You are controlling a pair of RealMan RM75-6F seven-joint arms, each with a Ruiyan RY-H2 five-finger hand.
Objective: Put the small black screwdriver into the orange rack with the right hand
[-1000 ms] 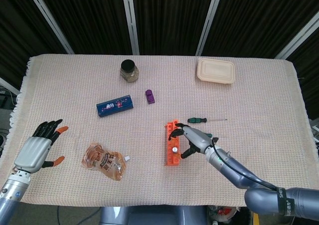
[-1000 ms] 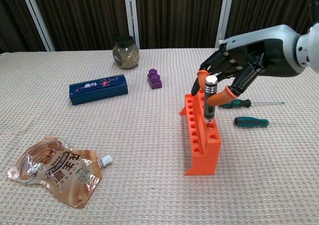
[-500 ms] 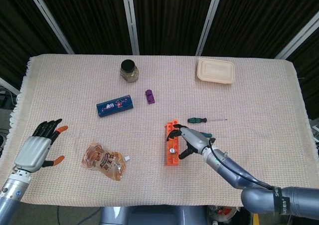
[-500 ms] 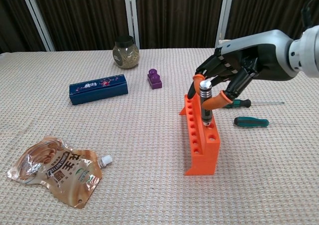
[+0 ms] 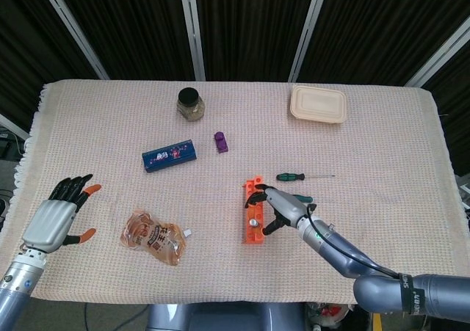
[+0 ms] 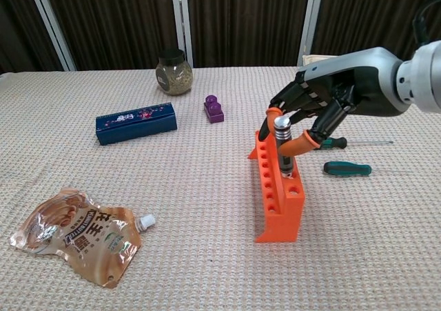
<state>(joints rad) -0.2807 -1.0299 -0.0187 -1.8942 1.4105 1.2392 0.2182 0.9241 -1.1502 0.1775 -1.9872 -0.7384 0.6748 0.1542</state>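
Note:
The orange rack (image 6: 278, 195) (image 5: 254, 212) stands at the table's middle right, a long row of holes along its top. The small black screwdriver (image 6: 283, 144) (image 5: 253, 222) stands upright in one of those holes, silver cap up, its lower part sunk into the rack. My right hand (image 6: 324, 104) (image 5: 275, 207) pinches its handle between thumb and a finger, the other fingers arched above it. My left hand (image 5: 57, 216) hovers at the left table edge, fingers spread, holding nothing; the chest view does not show it.
Two green-handled screwdrivers (image 6: 347, 168) (image 6: 336, 143) lie right of the rack. A blue box (image 6: 136, 123), a purple block (image 6: 213, 109) and a jar (image 6: 173, 71) sit further back. A snack pouch (image 6: 81, 234) lies front left, a beige lidded container (image 5: 318, 103) back right.
My right hand has come down with the black screwdriver, and its shaft has sunk deeper into the rack hole. The left hand has not moved.

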